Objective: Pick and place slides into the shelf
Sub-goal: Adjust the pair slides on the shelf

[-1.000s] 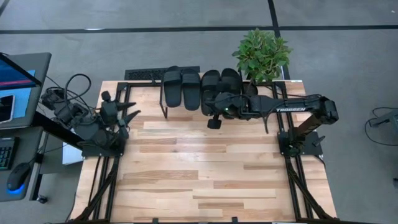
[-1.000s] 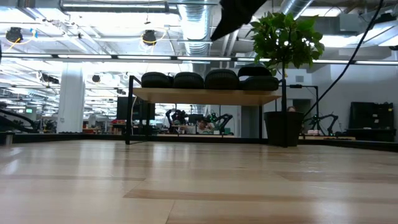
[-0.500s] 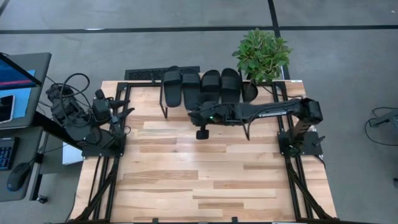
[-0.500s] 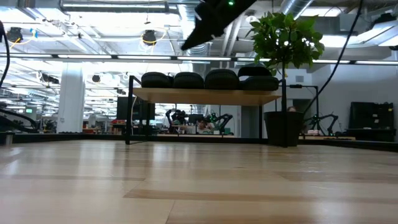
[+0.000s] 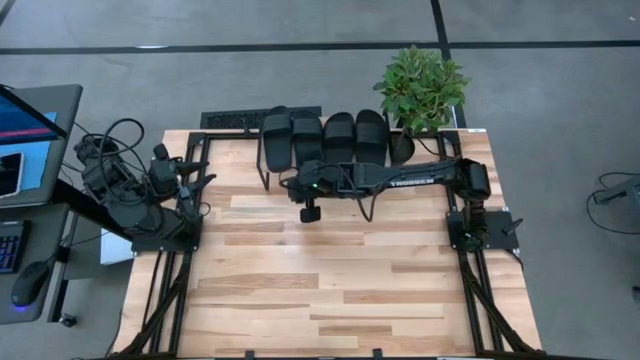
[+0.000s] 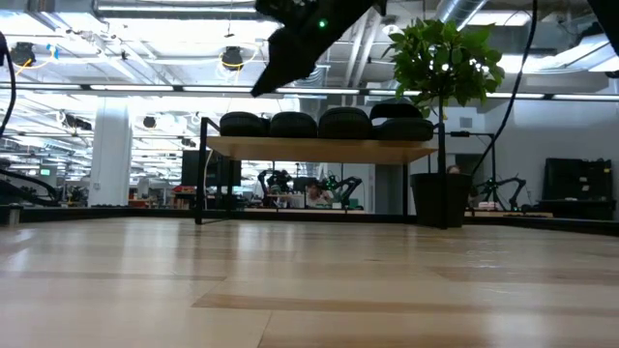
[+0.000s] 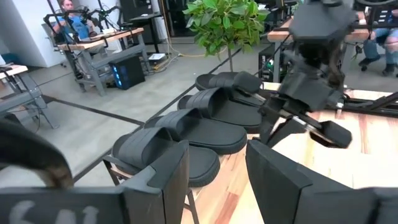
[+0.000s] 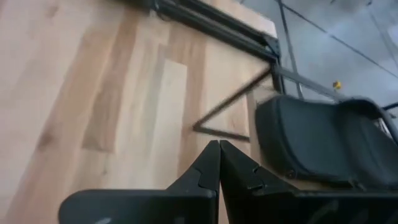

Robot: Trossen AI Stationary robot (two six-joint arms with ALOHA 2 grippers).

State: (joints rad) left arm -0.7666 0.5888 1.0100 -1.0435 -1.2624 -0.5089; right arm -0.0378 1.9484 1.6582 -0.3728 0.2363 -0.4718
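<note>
Several black slides [image 5: 325, 140] lie side by side, soles down, on the shelf [image 6: 319, 149] at the table's far edge; the left wrist view shows them too [image 7: 205, 124]. My right gripper [image 5: 283, 184] is shut and holds nothing. It hangs in front of the shelf's left end, above shelf height [image 6: 263, 87], slanting down. Its wrist view shows the shut fingertips [image 8: 219, 152] beside the end slide [image 8: 323, 143] and a shelf leg [image 8: 227, 115]. My left gripper [image 5: 205, 183] waits open at the table's left edge, facing the slides [image 7: 217, 180].
A potted plant [image 5: 420, 85] stands at the far right corner beside the shelf. A black grille [image 5: 235, 120] lies behind the table's far edge. A monitor and keyboard [image 5: 25, 140] are off the left side. Bare plank tabletop [image 5: 330, 280] spreads across the near half.
My right gripper, shut throughout, has swept along the shelf's front toward the table's left edge and sunk a little, from the right-hand slides to the shelf's left end. My left arm has drawn back slightly toward the left edge. The slides have stayed put.
</note>
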